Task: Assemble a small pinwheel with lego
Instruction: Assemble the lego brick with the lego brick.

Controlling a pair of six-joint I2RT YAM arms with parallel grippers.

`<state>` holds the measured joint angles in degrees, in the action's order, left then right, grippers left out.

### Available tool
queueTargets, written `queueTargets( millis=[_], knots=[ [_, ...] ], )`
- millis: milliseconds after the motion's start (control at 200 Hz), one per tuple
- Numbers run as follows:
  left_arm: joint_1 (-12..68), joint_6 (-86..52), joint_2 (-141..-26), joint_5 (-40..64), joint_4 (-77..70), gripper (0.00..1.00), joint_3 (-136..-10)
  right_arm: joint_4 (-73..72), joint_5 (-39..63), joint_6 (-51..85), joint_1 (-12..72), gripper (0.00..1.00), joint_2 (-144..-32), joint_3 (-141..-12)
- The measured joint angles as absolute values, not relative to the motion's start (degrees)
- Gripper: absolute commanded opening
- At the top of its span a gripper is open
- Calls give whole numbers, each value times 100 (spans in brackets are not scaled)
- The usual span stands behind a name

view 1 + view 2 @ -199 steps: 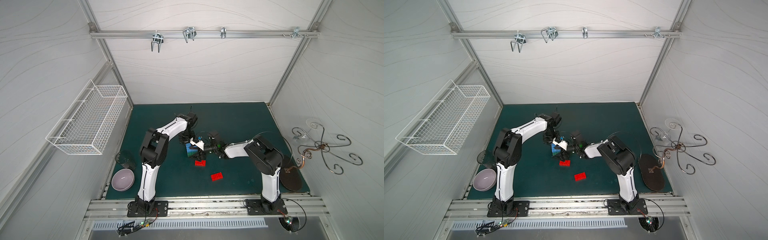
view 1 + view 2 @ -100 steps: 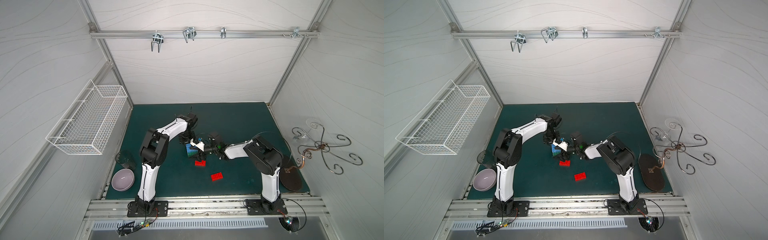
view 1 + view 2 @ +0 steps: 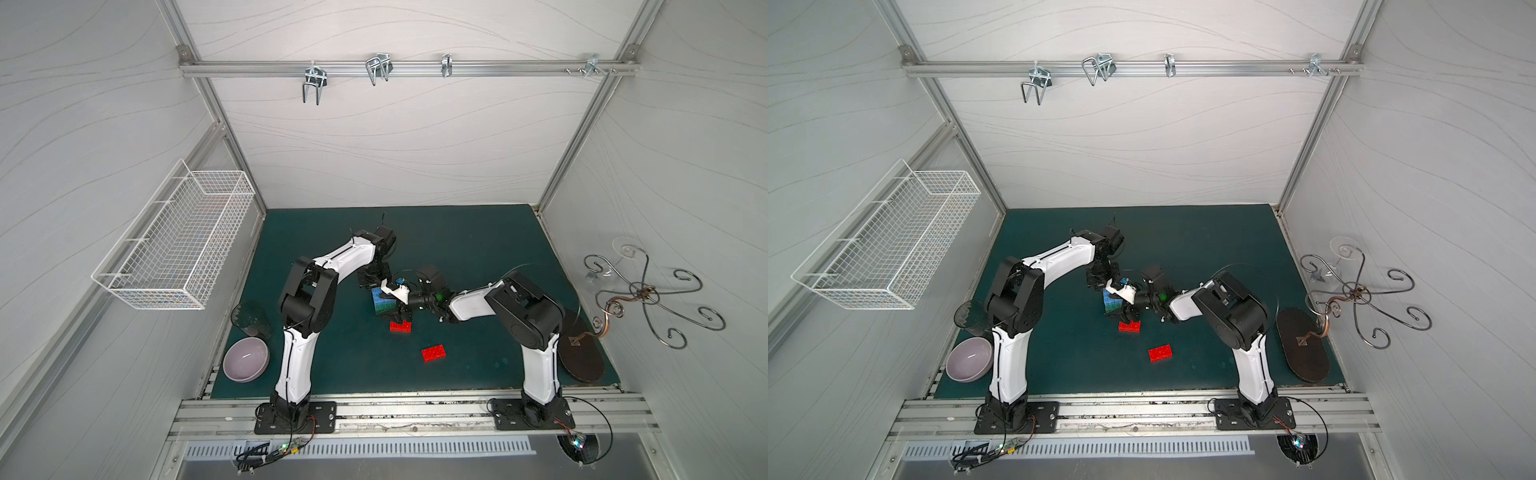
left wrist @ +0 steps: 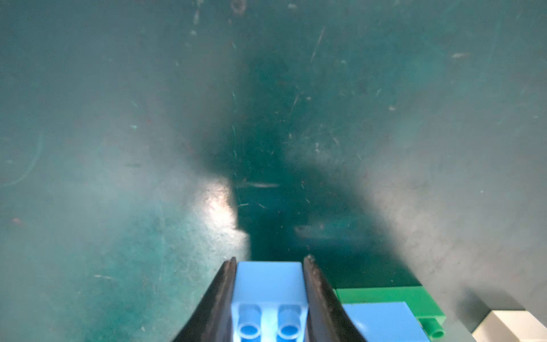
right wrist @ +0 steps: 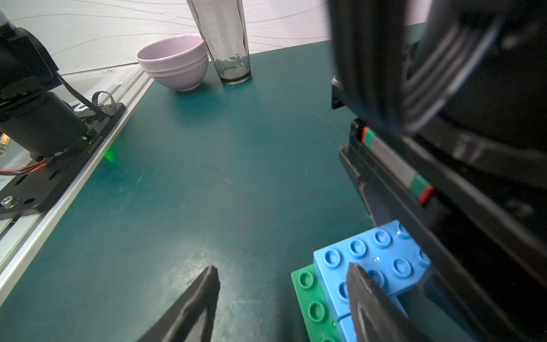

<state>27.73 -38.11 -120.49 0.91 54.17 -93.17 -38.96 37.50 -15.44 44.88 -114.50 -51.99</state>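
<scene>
**Pinwheel part-built: blue and green joined, both reds loose**

Nearest the arm bases, a red brick lies alone on the mat, well apart from the rest. Just past it, another red brick sits loose near the right arm's fingers. Neither is joined to anything. A bowl and a glass stand at the front-left corner, clear of the work.

Behind the reds, mid-mat, is the cluster. The wrist views show two blue bricks and a green brick pressed together. The left gripper is clamped on a blue brick of it, a finger on each side. Whether the cluster rests on the mat I cannot tell.

The right gripper has its jaws partly apart and holds nothing. One finger crosses the blue studs and the other hangs over bare mat.

A white block shows at the edge of the left wrist view. It may be the centre piece, but whether it is attached I cannot tell.

By my reading the build is about half done. Both reds are yet to go on, and I cannot make out a second green.
</scene>
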Motion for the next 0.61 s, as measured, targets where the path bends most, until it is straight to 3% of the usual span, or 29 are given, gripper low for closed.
queueTargets(
  millis=[255,510,560,605],
  knots=[
    [2794,-3800,-12049,40,5441,14,-9332,-3892,3662,-1608,4499,69,-11448,-5166],
    [2799,-3798,-12049,40,5468,24,-9358,-3896,3634,-1638,4499,68,-11459,-5151],
    [2803,-3795,-12049,40,5487,31,-9371,-3896,3632,-1638,4499,68,-11459,-5151],
    [2803,-3793,-12049,40,5502,42,-9382,-3894,3632,-1638,4499,68,-11459,-5151]
  ],
)
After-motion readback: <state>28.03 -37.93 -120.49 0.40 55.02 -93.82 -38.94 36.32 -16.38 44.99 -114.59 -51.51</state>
